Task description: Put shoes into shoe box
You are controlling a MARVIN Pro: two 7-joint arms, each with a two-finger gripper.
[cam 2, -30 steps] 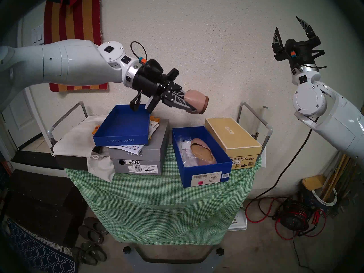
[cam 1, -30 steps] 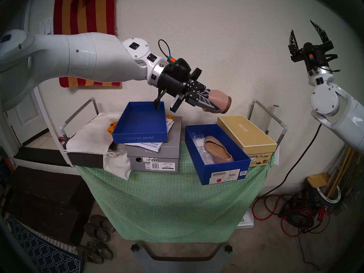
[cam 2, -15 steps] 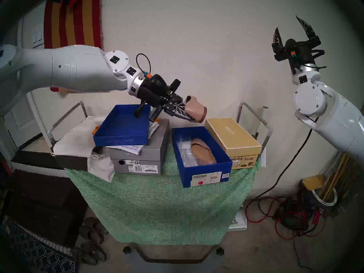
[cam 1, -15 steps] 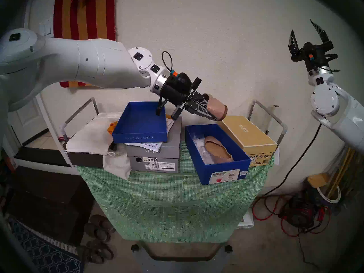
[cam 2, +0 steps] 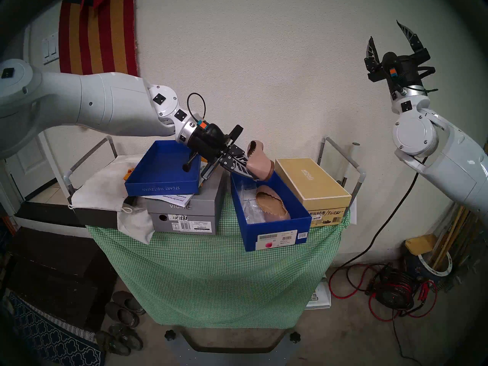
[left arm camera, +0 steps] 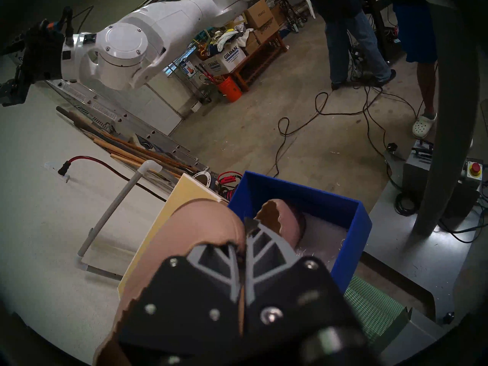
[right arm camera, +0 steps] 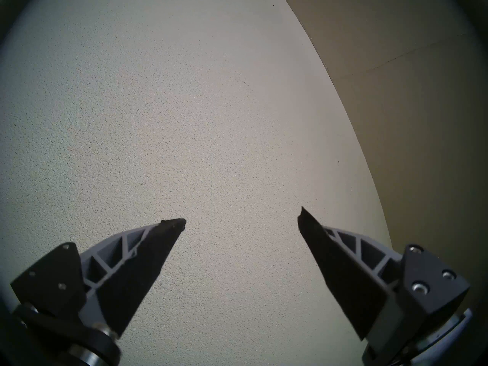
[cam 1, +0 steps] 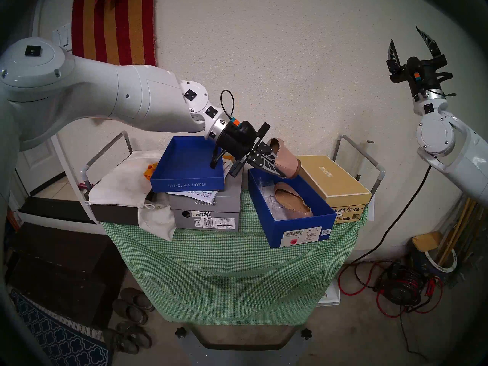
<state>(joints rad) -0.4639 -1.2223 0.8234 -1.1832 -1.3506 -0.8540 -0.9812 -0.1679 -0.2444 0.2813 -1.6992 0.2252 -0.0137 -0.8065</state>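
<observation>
your left gripper point(cam 1: 274, 166), clamped on the second beige-pink leather flat point(cam 1: 286, 162), has dropped from above to the far rim of the deep royal-blue cardboard box point(cam 1: 303, 225); its mate point(cam 1: 291, 203) lies inside. right gripper point(cam 1: 408, 49) idles, spread wide. release looks close.

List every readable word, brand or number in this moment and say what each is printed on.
"STUART WEITZMAN", upside down: blue lid.
"VIONIC": gray box, on top and on its end label.
"HR" plus unreadable scrawl: white tag on the gray box.
"GILDAN": cardboard carton.
Gold box lettering, leaflet, blue box barcode labels: too small or blurred.
</observation>
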